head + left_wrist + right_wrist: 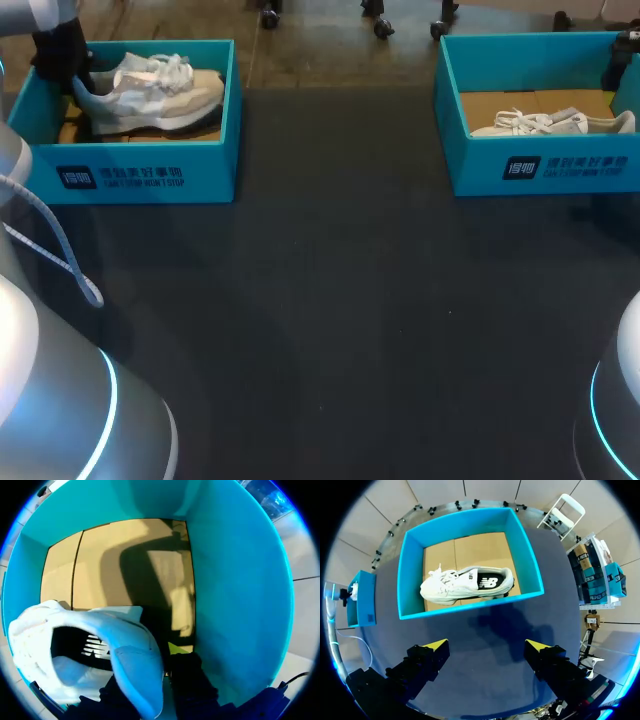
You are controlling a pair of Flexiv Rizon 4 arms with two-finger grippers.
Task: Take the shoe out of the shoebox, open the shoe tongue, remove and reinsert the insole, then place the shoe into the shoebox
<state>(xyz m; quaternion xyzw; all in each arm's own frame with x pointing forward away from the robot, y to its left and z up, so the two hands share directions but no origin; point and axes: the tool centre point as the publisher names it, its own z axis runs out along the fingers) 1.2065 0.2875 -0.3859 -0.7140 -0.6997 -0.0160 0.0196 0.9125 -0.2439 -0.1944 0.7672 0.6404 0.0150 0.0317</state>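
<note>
Two teal boxes sit at the far side of the counter [340, 320], one per arm. Step in hand is the first, i.e. getting the shoe [150, 92] out of the left shoebox [140, 175]. Shoe sits inside, heel twd the left hand [145, 672], which is down in the box at that end. Wrist view shows the heel collar btw its fingers, one inside the opening, one outside w/ its yellow tip at the back. It looks pinched shut on the collar, tho the inner contact is partly hidden.

Right hand [487, 652] hangs over bare counter short of the right shoebox [465, 609], fingers spread wide, holding nothing. A white shoe [465, 586] sits upright in that box.

Next, prob.: lift straight up so the toe clears the box wall, then set the shoe on open counter btw the boxes. Grip is on soft collar only, so the shoe may swing or slip. Go slow.
</note>
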